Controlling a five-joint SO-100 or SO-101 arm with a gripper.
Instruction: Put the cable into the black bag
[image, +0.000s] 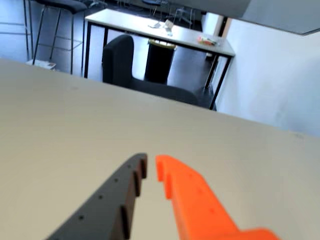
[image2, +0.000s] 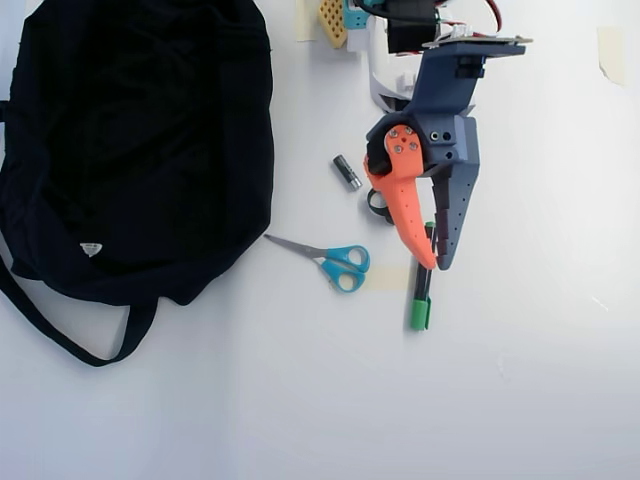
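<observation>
The black bag (image2: 130, 150) lies flat at the left of the white table in the overhead view, its strap trailing toward the front. A small black loop (image2: 377, 206), perhaps the coiled cable, shows next to the orange finger and is mostly hidden under the arm. My gripper (image2: 438, 263) hovers right of the bag, its tips over a green marker (image2: 420, 305). In the wrist view my gripper (image: 151, 165) has its jaws nearly together with nothing between them. That view shows bare table, with no cable or bag.
Blue-handled scissors (image2: 340, 262) lie between the bag and my gripper. A small dark battery (image2: 347, 172) lies above them. The arm's base (image2: 400, 40) is at the top edge. Beyond the table edge, the wrist view shows a desk (image: 165, 30) and a dark chair (image: 120, 55).
</observation>
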